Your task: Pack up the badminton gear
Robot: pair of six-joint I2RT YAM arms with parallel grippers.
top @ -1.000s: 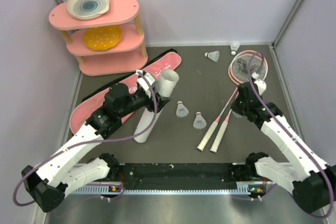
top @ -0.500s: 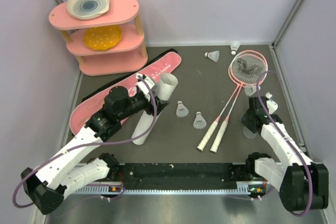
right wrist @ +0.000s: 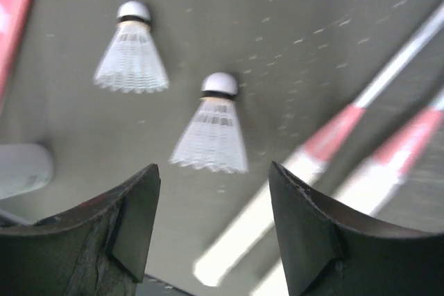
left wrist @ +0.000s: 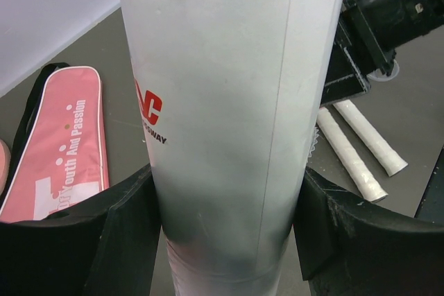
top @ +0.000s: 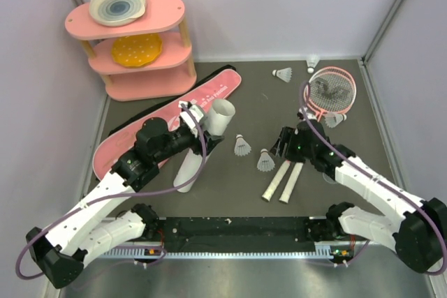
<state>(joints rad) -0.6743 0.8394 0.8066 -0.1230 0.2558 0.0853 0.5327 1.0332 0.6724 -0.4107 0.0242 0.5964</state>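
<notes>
My left gripper point(top: 198, 121) point(left wrist: 225, 230) is shut on the white tube point(top: 222, 114) point(left wrist: 222, 102), which tilts up off the table with its open end toward the far side. My right gripper point(top: 283, 144) point(right wrist: 215, 233) hangs open with nothing between its fingers, just above the nearer of two shuttlecocks point(top: 265, 161) point(right wrist: 211, 136); the other point(top: 242, 145) point(right wrist: 135, 57) lies a little beyond. Two pink rackets point(top: 330, 91) lie crossed, their white handles point(top: 283, 183) point(right wrist: 277, 206) under my right arm. The pink bag point(top: 213, 91) point(left wrist: 62, 129) lies left of the tube.
A pink three-tier shelf point(top: 150, 57) with plates stands at the back left. More shuttlecocks lie near the back wall point(top: 283, 74) point(top: 312, 63) and beside the racket heads point(top: 334, 120). Walls close in both sides.
My right gripper has opened and swung from the racket heads leftward, over the handles, to the two middle shuttlecocks. The left gripper and the tube have barely moved.
</notes>
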